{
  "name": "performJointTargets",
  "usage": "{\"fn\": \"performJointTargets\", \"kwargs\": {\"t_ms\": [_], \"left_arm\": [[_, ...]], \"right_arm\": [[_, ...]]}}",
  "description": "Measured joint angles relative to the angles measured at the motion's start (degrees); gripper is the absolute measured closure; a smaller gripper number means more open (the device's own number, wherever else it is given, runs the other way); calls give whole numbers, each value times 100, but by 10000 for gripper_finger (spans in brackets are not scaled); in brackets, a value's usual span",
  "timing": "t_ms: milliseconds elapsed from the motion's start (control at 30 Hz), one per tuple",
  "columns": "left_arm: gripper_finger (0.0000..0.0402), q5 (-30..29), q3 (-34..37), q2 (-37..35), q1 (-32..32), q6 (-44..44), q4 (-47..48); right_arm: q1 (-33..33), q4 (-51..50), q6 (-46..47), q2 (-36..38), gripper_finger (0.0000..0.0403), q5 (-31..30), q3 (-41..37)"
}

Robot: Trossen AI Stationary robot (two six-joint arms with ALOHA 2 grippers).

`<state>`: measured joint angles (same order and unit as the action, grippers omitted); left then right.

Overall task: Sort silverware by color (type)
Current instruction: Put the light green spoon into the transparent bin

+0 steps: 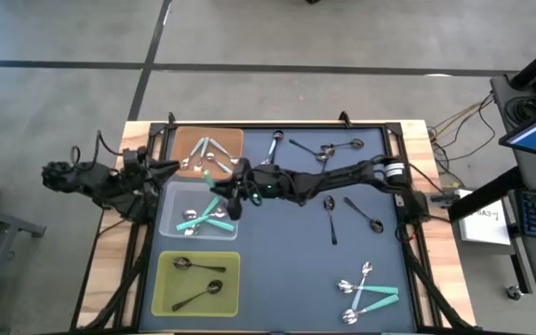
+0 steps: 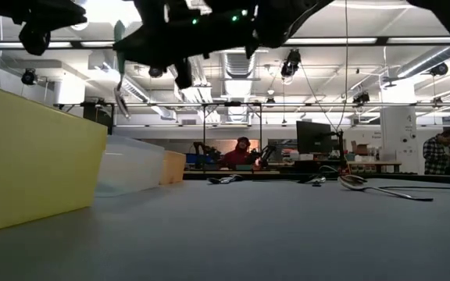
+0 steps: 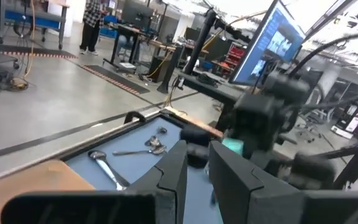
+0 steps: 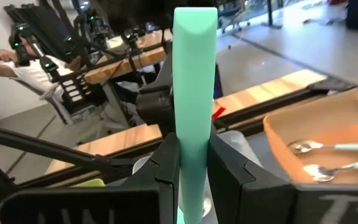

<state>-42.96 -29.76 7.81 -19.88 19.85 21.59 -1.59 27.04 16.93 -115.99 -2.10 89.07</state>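
Holding teal-handled spoons (image 1: 201, 221), clear tray (image 1: 170, 197); silver spoons (image 1: 207, 152) in orange tray (image 1: 186, 141).

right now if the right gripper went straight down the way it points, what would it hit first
Probably the clear tray: the right gripper, shut on a teal-handled spoon, hangs over its right edge, near the teal spoons inside. Depth is unclear.

Small spoons of three kinds lie sorted and scattered on a dark blue surface (image 1: 277, 270). One teal-handled spoon (image 4: 194, 106) is held upright between the right tool's (image 4: 191, 171) fingers, above the clear tray (image 1: 170, 228), which holds more teal-handled spoons (image 1: 203, 220). Shiny silver spoons (image 1: 207, 154) rest in the orange tray (image 1: 235, 138); two dark spoons (image 1: 198, 279) lie in the yellow-green tray (image 1: 161, 298). Others lie loose on the surface: dark and silver ones (image 1: 316, 149) at the far edge, dark ones (image 1: 352, 214) mid-right, a mixed cluster (image 1: 366, 290) at the near right
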Motion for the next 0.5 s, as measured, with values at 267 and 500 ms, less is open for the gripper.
{"fn": "performJointTargets", "kwargs": {"t_ms": [267,500], "left_arm": [[350,-2,-585,-9,0,-743,50],[350,0,-946,-9,0,-1036,307]], "right_arm": [[-143,-89,503,-652,356,333,506],[-180,-1596,1098,-950,273,674,1194]]}}
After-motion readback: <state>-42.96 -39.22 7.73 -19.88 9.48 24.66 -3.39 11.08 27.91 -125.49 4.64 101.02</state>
